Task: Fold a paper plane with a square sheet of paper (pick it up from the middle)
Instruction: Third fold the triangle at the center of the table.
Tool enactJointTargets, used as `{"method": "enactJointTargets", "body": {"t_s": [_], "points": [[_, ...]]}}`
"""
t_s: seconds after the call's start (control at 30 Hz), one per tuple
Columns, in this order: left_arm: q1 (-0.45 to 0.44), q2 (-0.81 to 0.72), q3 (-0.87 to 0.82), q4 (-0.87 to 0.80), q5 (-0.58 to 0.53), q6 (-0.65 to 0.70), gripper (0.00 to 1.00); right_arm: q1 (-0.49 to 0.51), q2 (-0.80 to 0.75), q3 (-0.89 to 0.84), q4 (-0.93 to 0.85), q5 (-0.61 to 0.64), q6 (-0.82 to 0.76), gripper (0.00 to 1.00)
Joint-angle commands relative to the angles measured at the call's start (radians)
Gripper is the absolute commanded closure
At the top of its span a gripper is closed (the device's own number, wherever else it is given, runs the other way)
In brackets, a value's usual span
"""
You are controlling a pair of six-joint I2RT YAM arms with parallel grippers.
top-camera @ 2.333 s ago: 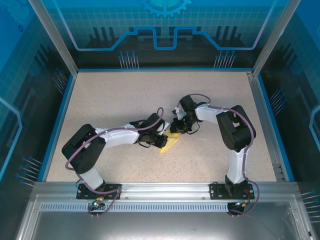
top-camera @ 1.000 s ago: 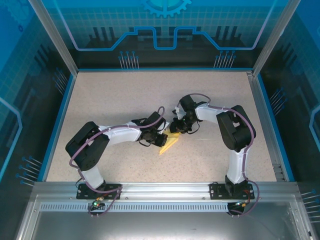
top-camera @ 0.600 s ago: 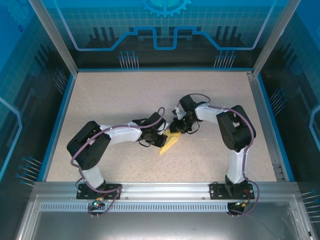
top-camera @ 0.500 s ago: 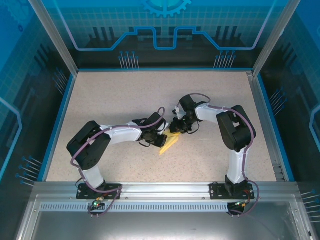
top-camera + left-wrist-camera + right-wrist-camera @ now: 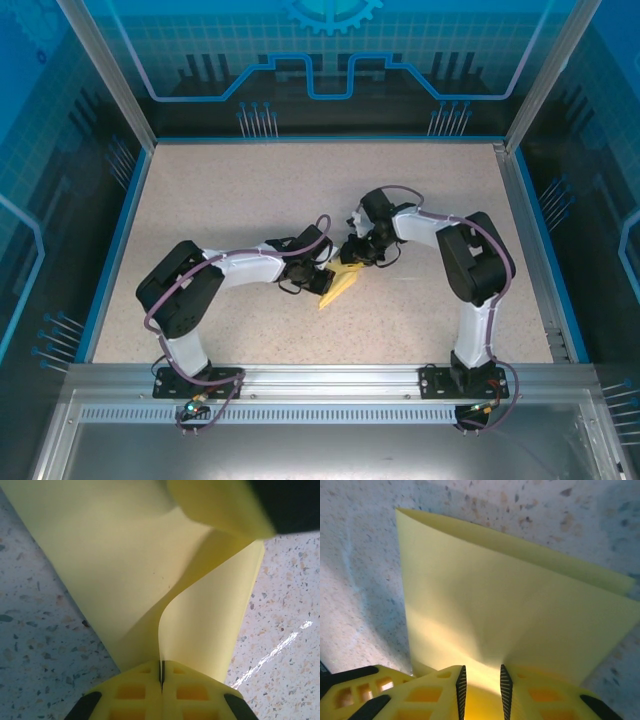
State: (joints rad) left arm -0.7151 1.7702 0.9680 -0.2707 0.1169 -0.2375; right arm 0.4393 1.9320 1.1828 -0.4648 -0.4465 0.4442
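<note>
The square sheet of paper [image 5: 338, 288] lies mid-table, folded into a slim pointed yellow wedge whose tip points to the near left. My left gripper [image 5: 322, 281] comes in from the left and is shut on it. In the left wrist view its pads [image 5: 145, 690] pinch one upright flap of the paper [image 5: 125, 570], which curves up from the flat layers. My right gripper [image 5: 352, 258] sits at the wedge's far end. In the right wrist view the right gripper [image 5: 480, 685] has its jaws a little apart, over the folded paper [image 5: 510, 615], with paper showing in the gap.
The speckled table [image 5: 250, 200] is bounded by a blue rim [image 5: 120, 240] and dark walls. Both arms reach inward and meet at the centre, their wrists close together. An aluminium rail [image 5: 330, 375] runs along the near edge.
The right jaws have parted slightly. The left arm's elbow has crept a little to the right. The paper stays where it was.
</note>
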Motion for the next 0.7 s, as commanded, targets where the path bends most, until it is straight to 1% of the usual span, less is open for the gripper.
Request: {"method": "enactJointTargets", "body": {"t_s": [0.0, 0.1, 0.17, 0.27, 0.37, 0.53, 0.6, 0.67], "points": [[0.008, 0.013, -0.001, -0.018, -0.011, -0.016, 0.97, -0.050, -0.136, -0.064, 0.062, 0.002, 0.061, 0.71], [0.009, 0.013, -0.003, -0.013, -0.009, -0.016, 0.96, -0.068, -0.228, -0.141, 0.122, -0.046, 0.094, 0.72], [0.008, 0.015, -0.004, -0.012, -0.012, -0.016, 0.96, -0.059, -0.272, -0.195, 0.168, -0.096, 0.118, 0.77], [0.008, 0.015, -0.002, -0.013, -0.009, -0.016, 0.96, -0.032, -0.320, -0.282, 0.246, -0.139, 0.169, 0.81], [0.008, 0.013, -0.005, -0.012, -0.013, -0.017, 0.96, 0.005, -0.319, -0.341, 0.299, -0.153, 0.218, 0.85], [0.009, 0.013, -0.006, -0.011, -0.009, -0.018, 0.96, 0.077, -0.266, -0.363, 0.360, -0.154, 0.259, 0.88], [0.008, 0.011, -0.006, -0.014, -0.011, -0.015, 0.96, 0.082, -0.257, -0.367, 0.363, -0.133, 0.265, 0.87], [0.008, 0.010, -0.008, -0.015, -0.008, -0.016, 0.96, 0.081, -0.242, -0.366, 0.382, -0.150, 0.270, 0.87]]}}
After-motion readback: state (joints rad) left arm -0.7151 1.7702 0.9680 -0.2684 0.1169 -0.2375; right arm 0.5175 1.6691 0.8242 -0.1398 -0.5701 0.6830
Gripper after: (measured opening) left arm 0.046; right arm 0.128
